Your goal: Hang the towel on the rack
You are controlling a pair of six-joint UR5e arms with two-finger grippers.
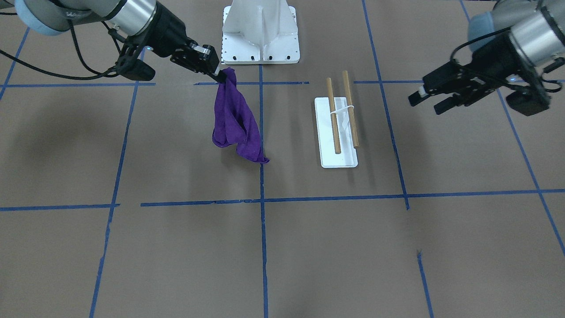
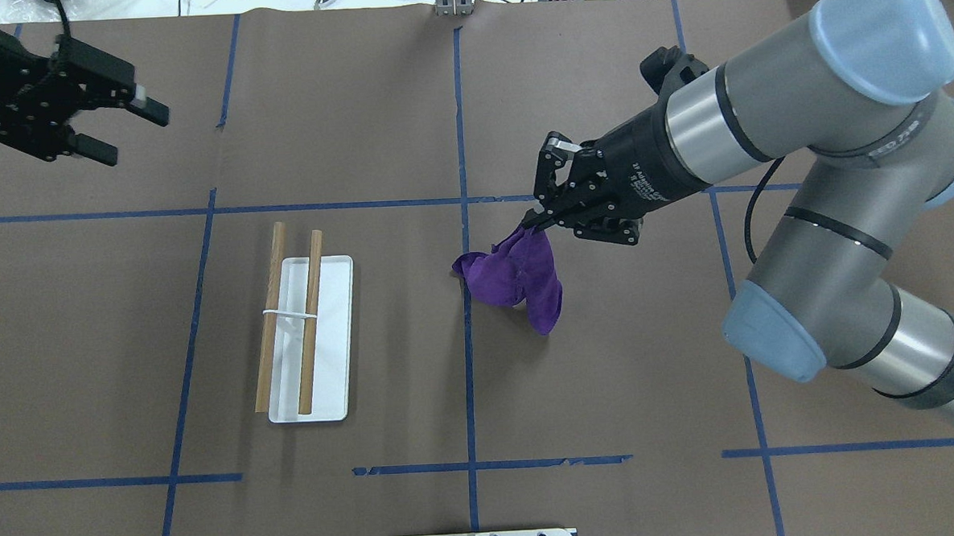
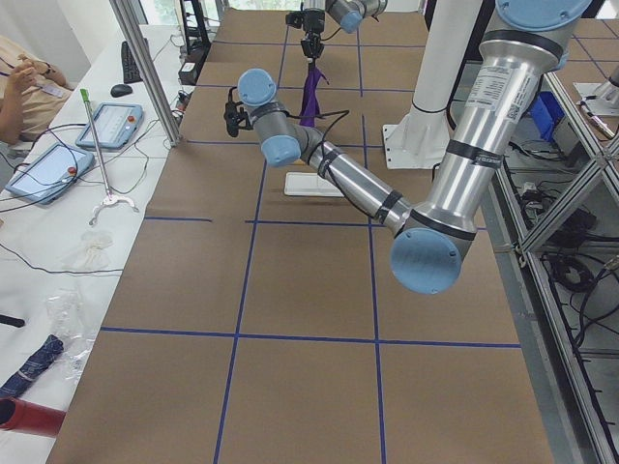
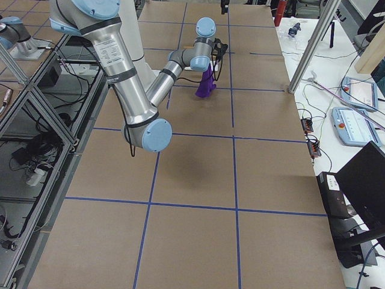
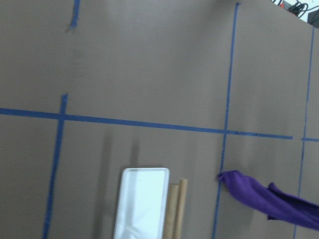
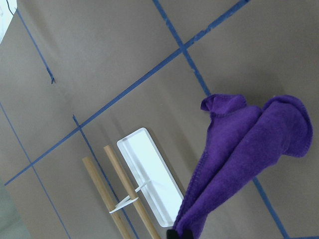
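Observation:
A purple towel hangs bunched from my right gripper, which is shut on its top corner and holds it above the table; it also shows in the front view and the right wrist view. The rack stands to the towel's left: a flat white base with two parallel wooden dowels. The rack also shows in the right wrist view and the left wrist view. My left gripper is open and empty, high at the far left, away from the rack.
The white bolted robot pedestal stands at the table's near edge between the arms. Blue tape lines cross the brown table. Cables and devices lie on a side bench beyond the table.

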